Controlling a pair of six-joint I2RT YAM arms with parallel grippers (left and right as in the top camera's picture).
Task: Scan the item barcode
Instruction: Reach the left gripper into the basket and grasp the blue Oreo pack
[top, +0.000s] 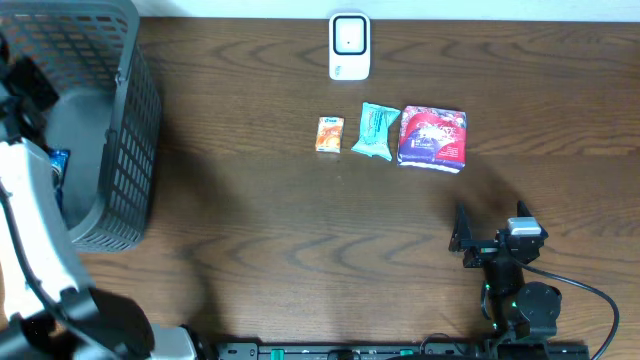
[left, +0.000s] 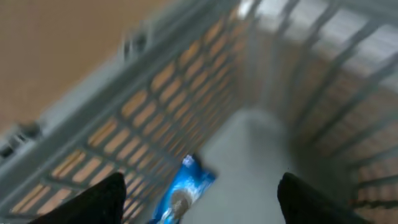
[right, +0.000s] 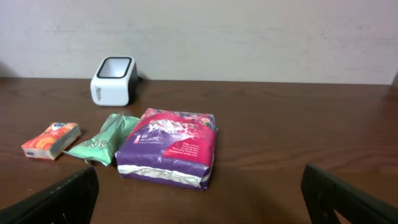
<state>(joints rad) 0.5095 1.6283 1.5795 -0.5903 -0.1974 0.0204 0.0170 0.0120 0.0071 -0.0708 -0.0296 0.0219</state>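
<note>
- Left gripper: jaws wide apart and gripping nothing, hanging inside the grey basket at 9 o'clock on the table.
- Blue packet: lies free on the basket floor, below the fingers, against the lattice wall.
- Right gripper: spread fully and empty, low over the table at 4 o'clock.
- Candidates for scanning: a purple pack, a teal pouch and an orange packet in a row just short of the white scanner at 12 o'clock.
- Risks: a left finger could snag the lattice and drag the basket. The soft, glossy purple pack could slip or nudge the teal pouch just beside it. No barcode faces up, so a wrong tilt could defeat the scan.
- Writing: the purple pack seems to read "40 liners". Other labels are too small or blurred.
</note>
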